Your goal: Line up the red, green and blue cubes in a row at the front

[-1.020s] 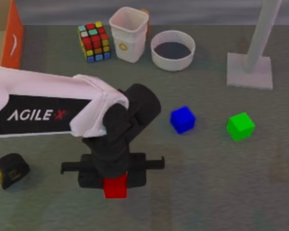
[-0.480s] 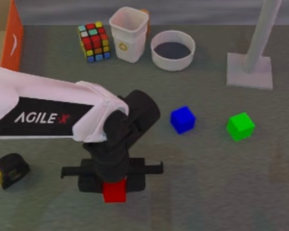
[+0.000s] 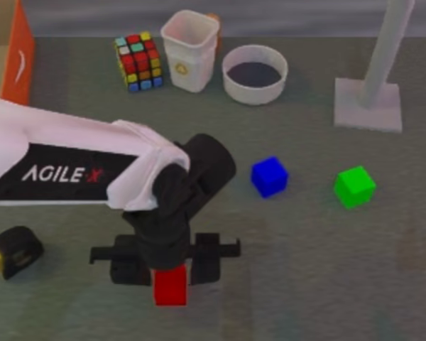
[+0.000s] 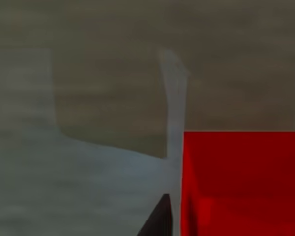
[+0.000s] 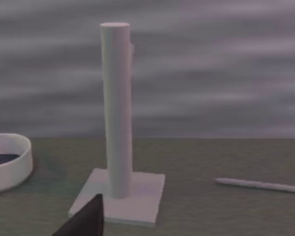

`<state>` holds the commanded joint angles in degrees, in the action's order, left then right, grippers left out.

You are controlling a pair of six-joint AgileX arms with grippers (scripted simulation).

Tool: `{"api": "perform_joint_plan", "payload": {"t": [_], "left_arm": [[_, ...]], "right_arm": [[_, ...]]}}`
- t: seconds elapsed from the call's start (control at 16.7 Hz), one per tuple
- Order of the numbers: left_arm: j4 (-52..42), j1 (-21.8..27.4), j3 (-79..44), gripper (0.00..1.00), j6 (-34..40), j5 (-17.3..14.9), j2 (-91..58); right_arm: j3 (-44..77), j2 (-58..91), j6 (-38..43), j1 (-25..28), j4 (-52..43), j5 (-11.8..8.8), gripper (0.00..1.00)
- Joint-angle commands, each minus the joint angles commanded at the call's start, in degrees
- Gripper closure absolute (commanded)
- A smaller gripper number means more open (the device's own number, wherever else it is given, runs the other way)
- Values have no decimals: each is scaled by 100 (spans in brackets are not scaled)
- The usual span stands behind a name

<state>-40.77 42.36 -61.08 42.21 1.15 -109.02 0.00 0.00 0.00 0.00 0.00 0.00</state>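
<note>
The table [image 3: 305,284] carries the left arm [image 3: 57,167], reaching in from the left side with its left gripper [image 3: 170,273] low at the front, fingers closed against the red cube [image 3: 170,287], which fills the lower right of the left wrist view. The blue cube [image 3: 269,176] sits mid-table and the green cube [image 3: 354,186] lies to its right, apart from it. The right gripper is outside the top view.

White lettering "AGILEX" stands on the left arm's black panel [image 3: 57,174] at the frame's left; nothing else is legible.
</note>
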Motion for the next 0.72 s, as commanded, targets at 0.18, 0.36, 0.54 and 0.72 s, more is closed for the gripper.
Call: {"api": "perform_joint_plan", "payload": {"t": [0.18, 0.36, 0.54, 0.72], "left_arm": [[0, 0, 0, 0, 0, 0, 0], [0, 0, 0, 0, 0, 0, 0], [0, 0, 0, 0, 0, 0, 0], [-20, 2, -17, 0, -1, 1, 11]], "right_arm": [[0, 0, 0, 0, 0, 0, 0], [0, 0, 0, 0, 0, 0, 0], [0, 0, 0, 0, 0, 0, 0], [0, 0, 0, 0, 0, 0, 0]]}}
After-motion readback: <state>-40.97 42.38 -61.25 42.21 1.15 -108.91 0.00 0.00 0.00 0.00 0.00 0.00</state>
